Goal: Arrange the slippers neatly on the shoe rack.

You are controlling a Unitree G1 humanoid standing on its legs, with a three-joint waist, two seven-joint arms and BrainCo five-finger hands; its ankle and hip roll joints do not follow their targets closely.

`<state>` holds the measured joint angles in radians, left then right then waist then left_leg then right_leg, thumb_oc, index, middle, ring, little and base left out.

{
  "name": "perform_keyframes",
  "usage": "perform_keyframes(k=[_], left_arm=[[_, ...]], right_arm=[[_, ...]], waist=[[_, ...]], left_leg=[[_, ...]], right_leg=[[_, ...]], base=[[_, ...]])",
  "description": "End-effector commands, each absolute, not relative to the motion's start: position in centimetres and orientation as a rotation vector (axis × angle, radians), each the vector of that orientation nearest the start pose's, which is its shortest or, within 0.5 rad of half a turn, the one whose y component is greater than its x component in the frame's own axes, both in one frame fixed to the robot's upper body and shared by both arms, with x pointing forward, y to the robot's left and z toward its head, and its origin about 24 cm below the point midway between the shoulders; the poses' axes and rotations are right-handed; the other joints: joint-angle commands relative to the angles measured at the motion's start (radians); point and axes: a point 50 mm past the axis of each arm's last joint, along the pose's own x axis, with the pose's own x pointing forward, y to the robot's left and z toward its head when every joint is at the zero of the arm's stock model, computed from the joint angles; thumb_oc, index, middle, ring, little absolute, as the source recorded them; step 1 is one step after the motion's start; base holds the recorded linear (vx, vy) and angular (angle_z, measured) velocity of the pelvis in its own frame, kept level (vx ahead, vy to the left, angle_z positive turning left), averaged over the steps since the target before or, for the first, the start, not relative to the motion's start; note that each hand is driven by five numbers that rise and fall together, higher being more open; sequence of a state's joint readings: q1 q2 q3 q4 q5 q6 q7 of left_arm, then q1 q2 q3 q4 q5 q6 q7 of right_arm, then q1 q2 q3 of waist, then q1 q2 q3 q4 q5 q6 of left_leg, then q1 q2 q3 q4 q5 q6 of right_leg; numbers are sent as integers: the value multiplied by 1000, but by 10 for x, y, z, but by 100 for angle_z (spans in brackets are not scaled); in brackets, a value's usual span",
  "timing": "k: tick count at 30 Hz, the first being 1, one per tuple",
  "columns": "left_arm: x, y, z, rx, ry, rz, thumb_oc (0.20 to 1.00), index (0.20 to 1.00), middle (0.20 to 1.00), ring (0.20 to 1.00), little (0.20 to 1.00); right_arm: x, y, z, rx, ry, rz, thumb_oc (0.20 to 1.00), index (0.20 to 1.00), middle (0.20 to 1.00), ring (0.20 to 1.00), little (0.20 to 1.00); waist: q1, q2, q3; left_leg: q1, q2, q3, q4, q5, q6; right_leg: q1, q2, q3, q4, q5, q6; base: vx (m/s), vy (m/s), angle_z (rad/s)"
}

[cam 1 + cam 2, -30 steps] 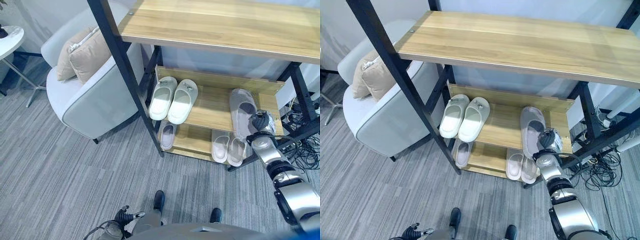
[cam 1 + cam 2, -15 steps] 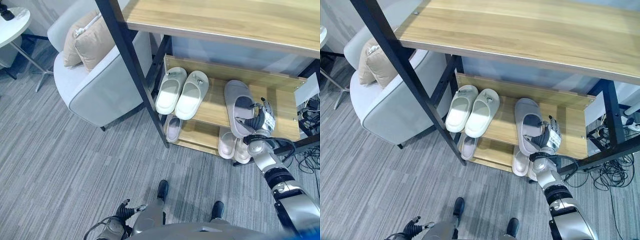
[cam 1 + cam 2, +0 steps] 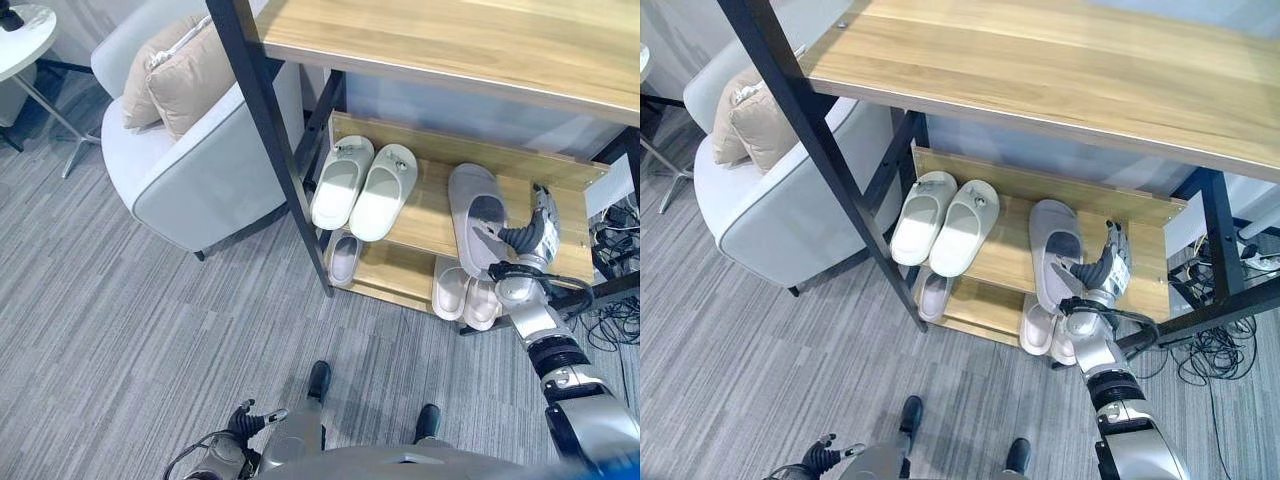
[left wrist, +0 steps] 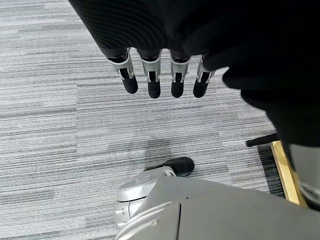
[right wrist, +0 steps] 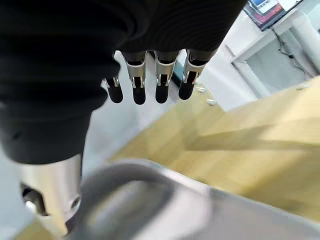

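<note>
**Grey slipper on middle shelf, right hand open to grasp**

Fingers of the right hand (image 3: 1102, 268) had straightened and lifted off the grey slipper (image 3: 1054, 251) since half a second earlier, when they were curled against its right edge; the slipper itself kept its place.

- Grey slipper: lay on the middle shelf (image 3: 565, 238) of the shoe rack (image 3: 940, 60), right of centre, toe toward the far wall, heel just over the near edge. It sat slightly askew, toe angled left.
- Right hand: open ready to grasp, fingers extended upward, thumb pointing toward the slipper's right side, close beside it; whether it touched could not be told.
- White slippers (image 3: 362, 184): a pair side by side at the left end of the same shelf, well apart from the grey one.
- Bottom shelf: one pale slipper (image 3: 339, 258) at the left, a pale pair (image 3: 460, 294) at the right, below the grey slipper.
- Left hand (image 4: 162, 75): idle, fingers relaxed and straight, hanging above the carpet (image 4: 45, 125).
- Armchair with cushions (image 3: 170, 85): left of the rack.

Judgement: placement of this slipper looked unfinished; no mate for it stood on that shelf, and a small nudge might square it.
</note>
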<state>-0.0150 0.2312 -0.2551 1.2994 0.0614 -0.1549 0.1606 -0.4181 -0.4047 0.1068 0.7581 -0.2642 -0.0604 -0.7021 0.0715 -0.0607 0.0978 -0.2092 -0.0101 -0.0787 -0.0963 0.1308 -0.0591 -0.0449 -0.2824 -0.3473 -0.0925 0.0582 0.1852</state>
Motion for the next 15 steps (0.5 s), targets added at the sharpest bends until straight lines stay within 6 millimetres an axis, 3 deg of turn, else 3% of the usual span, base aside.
perform_keyframes(k=[1, 5, 15], left_arm=[[71, 206, -170, 474, 1206, -49, 1000, 1000, 1000, 1000, 1000], [74, 210, -170, 484, 1206, -39, 1000, 1000, 1000, 1000, 1000], [86, 208, -167, 490, 1166, -45, 1000, 1000, 1000, 1000, 1000]], right_arm=[[319, -266, 52, -780, -20, -627, 1000, 1000, 1000, 1000, 1000], [325, -268, 54, -785, 5, -611, 1000, 1000, 1000, 1000, 1000], [345, -282, 92, -788, -61, -669, 1000, 1000, 1000, 1000, 1000]], waist=[[13, -1, -14], [18, 2, -4], [34, 15, 4]], left_leg=[[7, 5, 75, 9, -128, -7], [-17, 4, 76, 9, -120, -9], [-76, -1, 59, 9, -98, -18]], right_leg=[[-1, -49, 51, 5, 21, 47], [-22, -48, 52, 5, 26, 48], [-65, -47, 47, 5, 34, 46]], base=[[0, 0, 0], [0, 0, 0], [8, -5, 3]])
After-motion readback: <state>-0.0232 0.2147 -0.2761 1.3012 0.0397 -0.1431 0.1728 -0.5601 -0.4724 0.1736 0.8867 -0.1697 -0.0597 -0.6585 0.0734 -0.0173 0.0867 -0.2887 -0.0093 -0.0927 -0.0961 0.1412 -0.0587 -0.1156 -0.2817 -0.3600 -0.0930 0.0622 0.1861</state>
